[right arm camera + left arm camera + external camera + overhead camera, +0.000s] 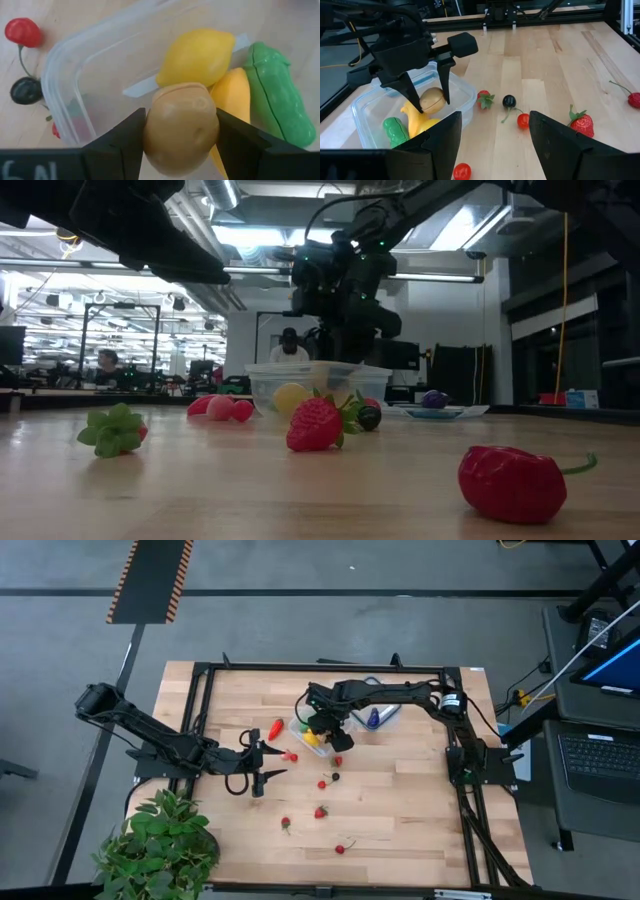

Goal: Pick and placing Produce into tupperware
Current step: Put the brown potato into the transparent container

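A tan potato (181, 127), pinched in the right gripper (181, 131) at frame centre, hangs over the tupperware (75, 65); release low. Left gripper (495, 145) spread, idle.

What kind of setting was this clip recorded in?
Probably a robotics lab or workshop. The wooden table sits in a black metal frame on a grey floor, a laptop stands beside it, and the low view shows an open hall with ceiling lights, workstations and a person.
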